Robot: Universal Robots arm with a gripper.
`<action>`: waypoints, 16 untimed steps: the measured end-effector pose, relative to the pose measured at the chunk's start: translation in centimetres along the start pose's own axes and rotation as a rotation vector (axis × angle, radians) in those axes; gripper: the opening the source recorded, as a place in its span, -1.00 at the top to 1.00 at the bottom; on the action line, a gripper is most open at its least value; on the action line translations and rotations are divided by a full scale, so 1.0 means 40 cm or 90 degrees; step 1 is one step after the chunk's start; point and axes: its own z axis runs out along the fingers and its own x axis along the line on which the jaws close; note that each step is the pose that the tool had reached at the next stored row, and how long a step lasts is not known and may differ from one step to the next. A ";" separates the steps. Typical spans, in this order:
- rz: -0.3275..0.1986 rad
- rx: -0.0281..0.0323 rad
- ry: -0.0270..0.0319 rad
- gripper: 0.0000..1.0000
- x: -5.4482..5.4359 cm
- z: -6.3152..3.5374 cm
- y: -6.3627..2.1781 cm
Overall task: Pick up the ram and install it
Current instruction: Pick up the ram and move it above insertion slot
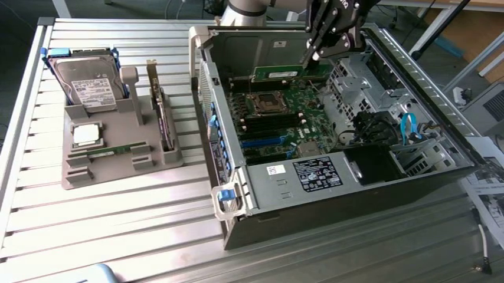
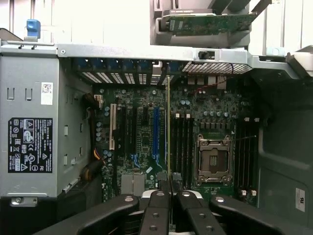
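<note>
Ram (image 1: 277,73) gripped near its middle by the hand (image 1: 317,59), which is closed narrowly on the green stick. We see it held edge-down inside the open computer case (image 1: 260,197), over the motherboard (image 1: 293,94); the case stands on the desk (image 1: 118,236).

We see a pale metal table (image 1: 118,224) of long ribbed slats, stretching well out to the side of the gripper (image 1: 315,56) and below it. Soft light glints off its ridges. Past the table's far edge lies dark floor (image 1: 9,106). Just behind the gripper, a brown board (image 1: 445,26) shows.
</note>
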 end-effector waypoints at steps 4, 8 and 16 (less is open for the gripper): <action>0.000 0.0000 -0.0011 0.76 0.000 0.000 0.000; 0.000 0.0001 -0.0043 0.76 0.000 0.002 0.000; 0.000 0.0002 -0.0046 0.76 0.001 0.002 -0.017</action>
